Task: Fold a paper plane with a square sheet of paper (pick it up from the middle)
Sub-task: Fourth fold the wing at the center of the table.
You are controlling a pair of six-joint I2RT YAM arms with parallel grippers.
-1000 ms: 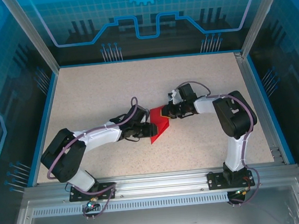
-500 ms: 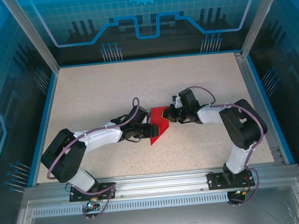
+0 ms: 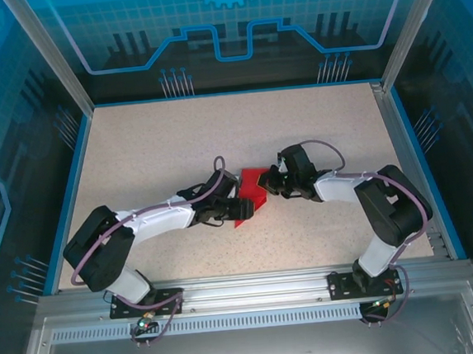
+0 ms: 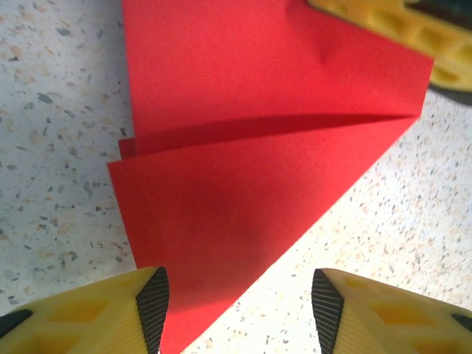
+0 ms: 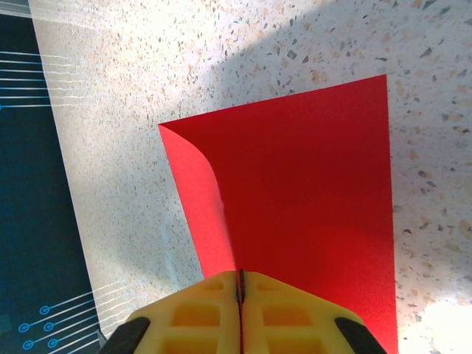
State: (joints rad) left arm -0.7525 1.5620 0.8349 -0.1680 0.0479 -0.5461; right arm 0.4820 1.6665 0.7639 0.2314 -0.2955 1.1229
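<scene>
The square sheet of paper [image 3: 252,189] is bright red and folded into a pointed, layered shape lying on the speckled table [image 3: 151,151]. In the left wrist view the sheet of paper [image 4: 251,147] has a crease across it, and its near tip reaches between my fingers. My left gripper [image 3: 241,209] [image 4: 240,313] stands open over that tip. My right gripper [image 3: 270,183] [image 5: 238,284] is shut on the paper's right edge, where a flap of the paper [image 5: 295,192] curls up. Its yellow fingers [image 4: 402,29] touch the sheet's edge.
Blue rails and an aluminium frame [image 3: 230,289] bound the table. Both arms meet at the middle, elbows bent outward. Open tabletop lies behind and to both sides of the paper.
My right arm has swung its elbow nearer and to the right, its gripper staying at the paper's edge. My left gripper has stayed over the paper's near tip and opened a little wider.
</scene>
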